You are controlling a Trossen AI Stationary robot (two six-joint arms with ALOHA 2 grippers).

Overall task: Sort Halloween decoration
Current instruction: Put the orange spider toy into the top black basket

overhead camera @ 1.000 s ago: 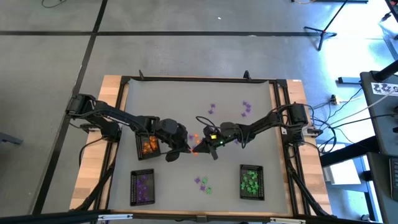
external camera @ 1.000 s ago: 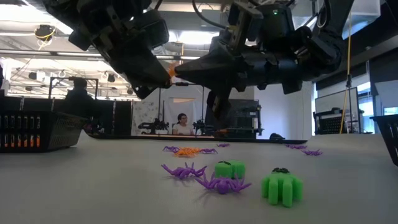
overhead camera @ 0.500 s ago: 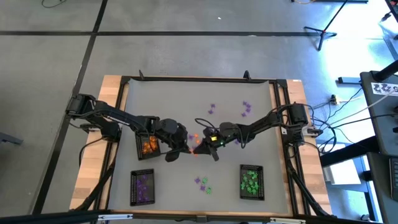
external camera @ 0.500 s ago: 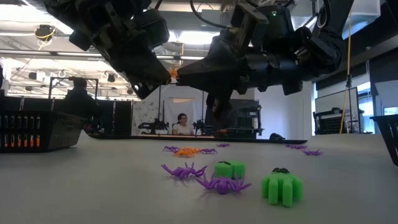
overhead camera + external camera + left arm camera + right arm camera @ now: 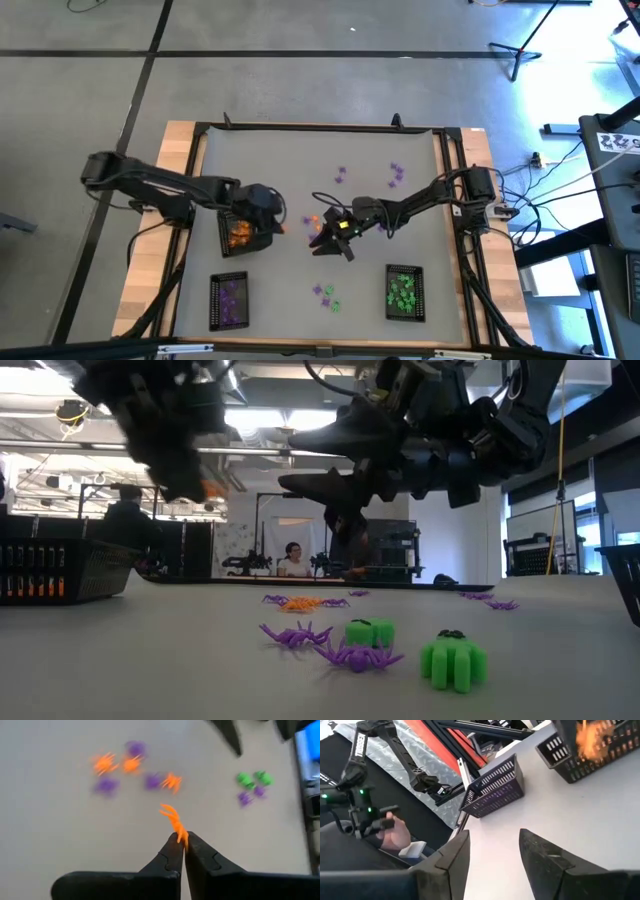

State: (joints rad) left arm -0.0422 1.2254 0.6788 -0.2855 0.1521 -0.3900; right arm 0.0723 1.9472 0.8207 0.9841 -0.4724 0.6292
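Left gripper (image 5: 181,840) jaws clamped an orange spider (image 5: 173,820), beside the orange tray (image 5: 240,233); right gripper (image 5: 492,852) jaws stood open.

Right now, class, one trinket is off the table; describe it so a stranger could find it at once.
Start at the black mesh tray of orange pieces on the table's left side. Above its inner edge hangs the left gripper, jaws shut on an orange spider. Unlike the spiders lying on the table, this one sticks out from the jaws.
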